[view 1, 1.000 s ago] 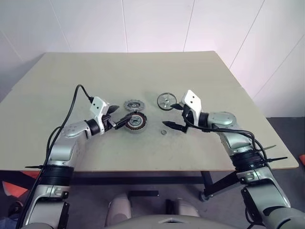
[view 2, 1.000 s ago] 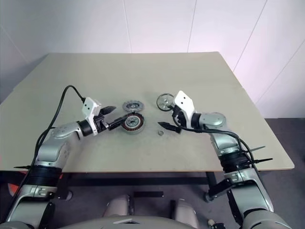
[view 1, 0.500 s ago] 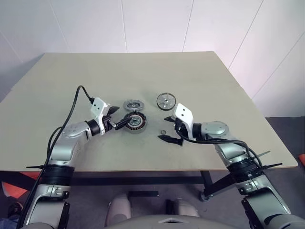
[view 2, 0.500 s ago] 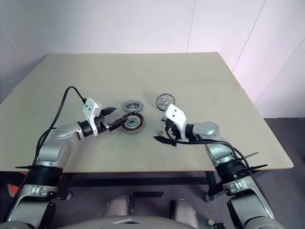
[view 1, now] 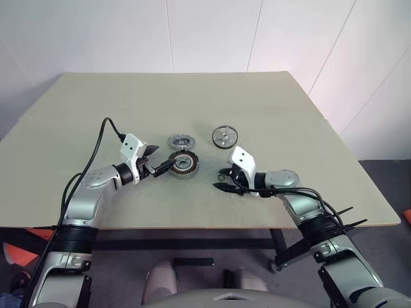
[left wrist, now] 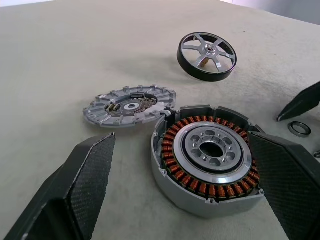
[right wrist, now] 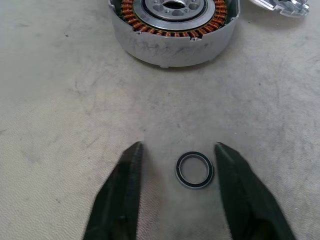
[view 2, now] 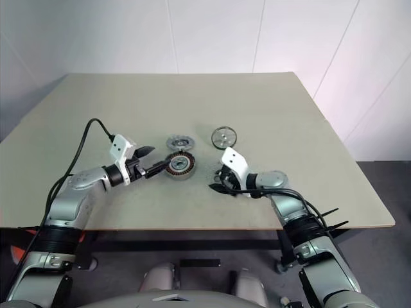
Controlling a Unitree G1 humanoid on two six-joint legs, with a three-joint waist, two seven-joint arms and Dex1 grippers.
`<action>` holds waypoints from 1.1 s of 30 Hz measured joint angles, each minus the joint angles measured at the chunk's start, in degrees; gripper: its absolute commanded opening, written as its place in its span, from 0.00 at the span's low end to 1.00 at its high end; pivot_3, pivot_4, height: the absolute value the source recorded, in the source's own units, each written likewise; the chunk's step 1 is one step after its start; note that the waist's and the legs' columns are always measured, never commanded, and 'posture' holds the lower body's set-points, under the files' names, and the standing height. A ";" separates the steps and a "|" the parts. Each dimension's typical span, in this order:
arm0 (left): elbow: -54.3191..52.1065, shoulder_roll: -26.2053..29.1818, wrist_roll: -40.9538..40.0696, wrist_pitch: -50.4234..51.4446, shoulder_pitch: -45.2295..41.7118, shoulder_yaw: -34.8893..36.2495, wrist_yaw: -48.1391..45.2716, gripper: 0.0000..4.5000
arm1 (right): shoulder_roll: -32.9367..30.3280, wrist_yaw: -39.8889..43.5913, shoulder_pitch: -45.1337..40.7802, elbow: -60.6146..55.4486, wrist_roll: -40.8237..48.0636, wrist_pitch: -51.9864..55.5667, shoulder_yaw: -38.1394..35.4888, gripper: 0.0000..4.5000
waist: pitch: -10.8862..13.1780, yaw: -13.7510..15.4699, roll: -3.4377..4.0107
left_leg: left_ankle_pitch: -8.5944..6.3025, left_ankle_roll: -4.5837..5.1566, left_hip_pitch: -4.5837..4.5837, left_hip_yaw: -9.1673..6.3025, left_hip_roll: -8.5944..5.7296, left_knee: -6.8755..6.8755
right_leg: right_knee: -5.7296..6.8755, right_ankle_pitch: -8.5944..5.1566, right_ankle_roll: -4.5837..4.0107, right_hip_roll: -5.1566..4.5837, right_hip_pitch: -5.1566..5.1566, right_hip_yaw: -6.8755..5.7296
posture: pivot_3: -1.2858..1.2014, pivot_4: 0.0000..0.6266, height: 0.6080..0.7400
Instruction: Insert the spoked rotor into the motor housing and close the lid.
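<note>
Legible markings: none.
No text, label, brand, number or sign can be read on any surface.

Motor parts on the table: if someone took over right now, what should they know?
Left claw: open by the motor housing, not touching it.
Right claw: open, fingers either side of a small metal ring lying on the table, not gripped.
Spoked rotor and lid lie loose beyond the housing.
Done: nothing assembled.
Left: insert rotor, close lid.
</note>
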 measured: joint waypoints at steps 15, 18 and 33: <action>0.00 -2.52 1.79 -0.15 0.09 -2.16 1.51 1.00 | -3.08 -2.34 -2.92 2.81 -1.15 -0.26 -2.08 0.13 | 0.00 0.00 0.00 | 0.04 -0.04 -0.03 0.00 0.00 0.00 | 0.00 0.19 -0.31 -0.01 0.01 0.00 | 0.52 0.00 1.00; -0.03 -2.50 1.95 -0.15 0.20 -2.19 1.51 1.00 | -4.92 -3.01 -4.74 5.18 -1.44 -0.75 -4.00 0.13 | 0.00 -0.03 0.00 | 0.04 -0.04 -0.15 0.01 0.03 0.00 | -0.01 0.21 -0.39 0.01 -0.10 -0.02 | 0.52 0.00 1.00; -1.00 -1.44 2.06 0.13 0.37 -2.15 2.46 1.00 | -4.34 -2.79 -4.87 9.80 -1.71 -4.72 -6.06 0.80 | -0.01 -0.11 0.02 | 0.00 0.02 -0.11 0.04 0.10 -0.04 | -0.08 0.12 -0.46 0.05 -0.09 -0.06 | 0.52 0.00 1.00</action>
